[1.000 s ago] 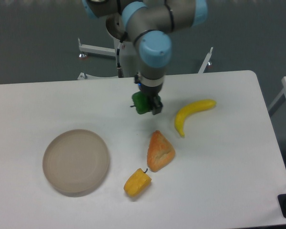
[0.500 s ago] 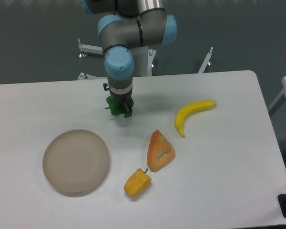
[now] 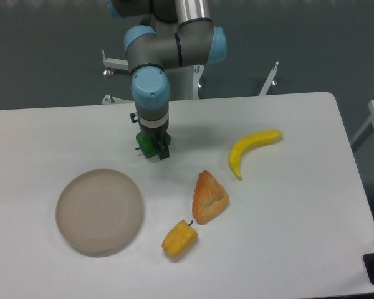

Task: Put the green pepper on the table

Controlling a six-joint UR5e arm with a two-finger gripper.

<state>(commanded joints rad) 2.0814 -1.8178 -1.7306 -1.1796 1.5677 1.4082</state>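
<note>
Right now the gripper (image 3: 152, 147) is opening to release the green pepper (image 3: 149, 144), which sits between its fingers low over the table (image 3: 287, 212), above and to the right of the plate (image 3: 100, 210) and left of the banana (image 3: 252, 148).

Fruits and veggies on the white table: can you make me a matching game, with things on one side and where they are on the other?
Things:
1. small dark-green bell pepper
2. curved yellow banana
3. small yellow pepper
4. round beige plate

Places:
A. nearest the front edge, just below the orange wedge-shaped piece
B. far left, with nothing on it
C. between the fingers of the gripper
D. farthest right

Pairs: 1-C, 2-D, 3-A, 4-B
</note>
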